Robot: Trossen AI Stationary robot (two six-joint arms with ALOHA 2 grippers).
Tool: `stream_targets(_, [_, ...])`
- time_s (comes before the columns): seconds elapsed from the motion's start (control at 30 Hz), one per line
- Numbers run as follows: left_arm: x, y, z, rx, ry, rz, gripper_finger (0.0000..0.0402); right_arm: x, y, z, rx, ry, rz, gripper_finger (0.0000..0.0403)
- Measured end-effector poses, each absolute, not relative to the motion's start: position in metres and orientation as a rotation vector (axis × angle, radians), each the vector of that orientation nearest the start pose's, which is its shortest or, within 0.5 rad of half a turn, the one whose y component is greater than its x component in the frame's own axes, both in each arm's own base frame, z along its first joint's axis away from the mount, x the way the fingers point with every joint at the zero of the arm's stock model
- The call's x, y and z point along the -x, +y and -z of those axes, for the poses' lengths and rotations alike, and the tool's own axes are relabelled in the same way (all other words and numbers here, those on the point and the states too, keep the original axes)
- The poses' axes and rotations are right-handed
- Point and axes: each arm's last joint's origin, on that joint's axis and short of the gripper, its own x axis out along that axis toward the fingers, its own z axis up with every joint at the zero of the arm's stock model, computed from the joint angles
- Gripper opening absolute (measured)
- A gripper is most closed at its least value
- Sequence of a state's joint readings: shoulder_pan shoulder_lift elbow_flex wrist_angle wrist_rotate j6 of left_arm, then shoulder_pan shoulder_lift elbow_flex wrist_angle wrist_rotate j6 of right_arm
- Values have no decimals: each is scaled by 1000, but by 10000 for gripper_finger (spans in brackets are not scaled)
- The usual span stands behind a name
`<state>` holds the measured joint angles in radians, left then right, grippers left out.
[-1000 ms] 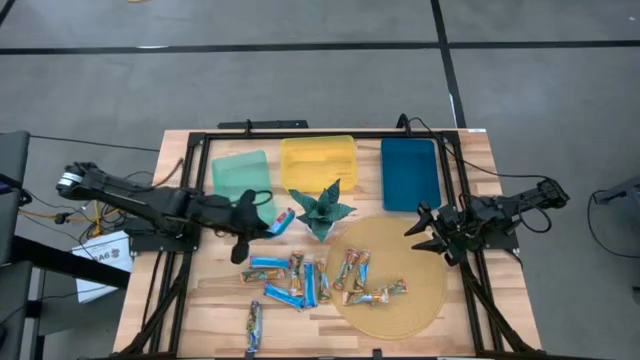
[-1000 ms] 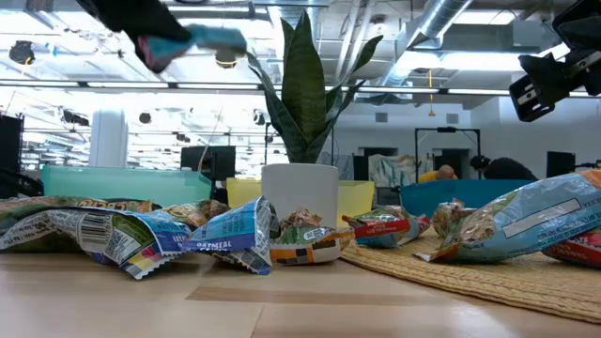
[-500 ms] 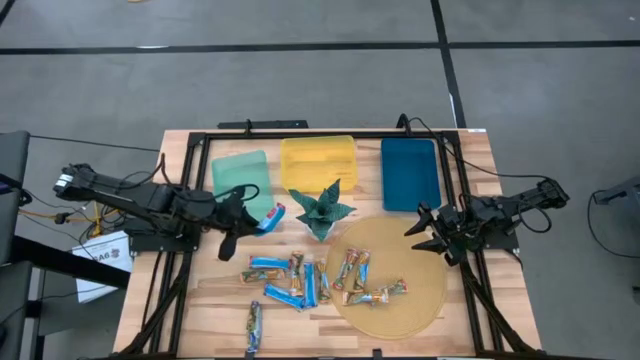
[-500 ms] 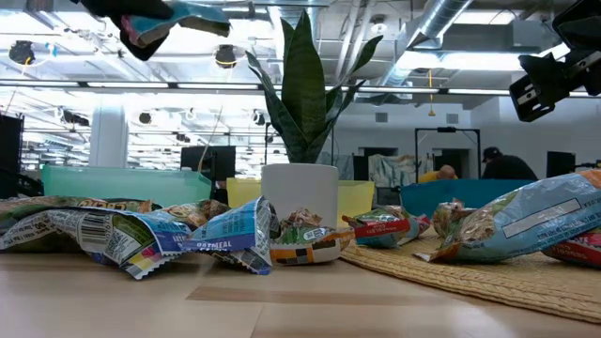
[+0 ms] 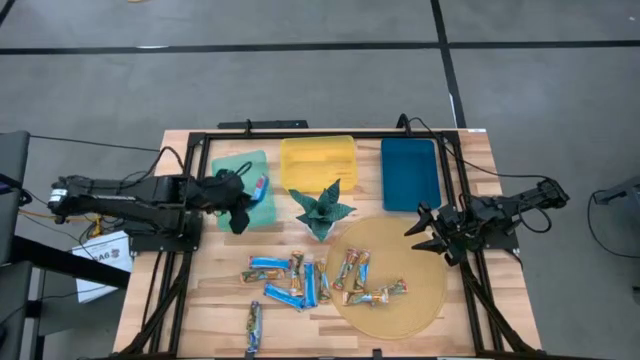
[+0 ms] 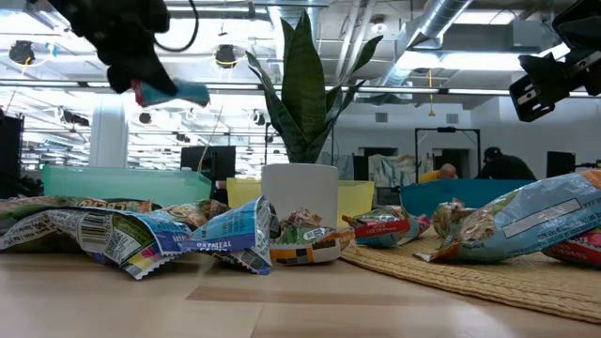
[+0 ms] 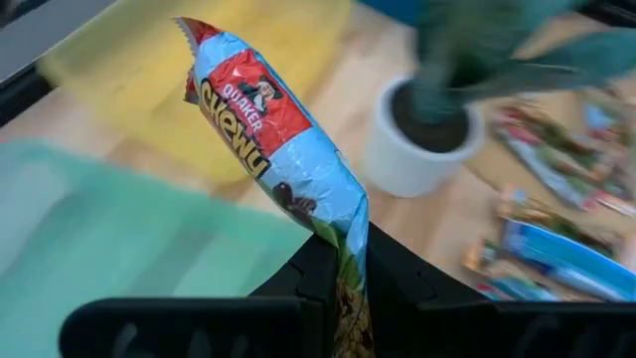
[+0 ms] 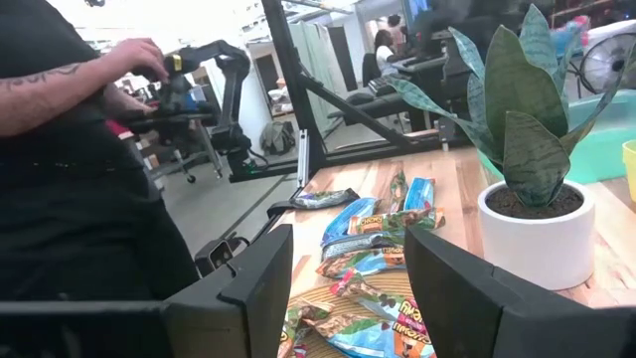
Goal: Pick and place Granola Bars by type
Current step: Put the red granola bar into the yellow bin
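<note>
Three shallow plastic trays sit along the far edge of the slatted wooden table: a pale green tray, a yellow tray and a dark blue tray, all rectangular and smooth. Just in front of the yellow one stands a spiky green plant in a round white pot. A round woven mat of straw-coloured fibre lies near the right front.

The left gripper hangs over the green tray's inner edge, its dark fingers pinched tight on one end of a granola bar. That bar has a crinkled, glossy light-blue wrapper with a serrated end seal and a red panel reading "QUAKER Chewy"; small chocolate-chip artwork shows lower down.

The remaining granola bars lie loose on the table: a cluster of blue and multicoloured wrappers on the bare wood in front of the plant, one apart near the front edge, and several orange and silver ones on the mat. In the low view one crumpled blue wrapper shows the word "OATMEAL", and another a barcode.

The right gripper hovers at the mat's right edge, fingers partly open and holding nothing
</note>
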<state>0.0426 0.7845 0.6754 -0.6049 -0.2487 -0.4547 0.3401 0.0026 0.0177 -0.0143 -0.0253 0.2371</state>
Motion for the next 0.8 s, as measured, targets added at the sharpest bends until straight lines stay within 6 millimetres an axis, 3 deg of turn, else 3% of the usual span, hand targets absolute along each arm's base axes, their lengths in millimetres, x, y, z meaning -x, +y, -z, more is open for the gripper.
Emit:
stream_targets(0.27, [-143,43,-254,477,676,-668,27,-91,33,-168,-235,42,-363,189])
stream_targets(0.47, [-140,58,-256,495,630,-747,27,-91,33,-168,-234,42,-363,189])
stream_targets(0.63, [-143,67,-260,494,562,-776,27,-91,33,-168,-234,43,-363,189])
stream_targets(0.8, [-157,87,-262,509,460,-779,27,-91,33,-168,-234,42,-364,189])
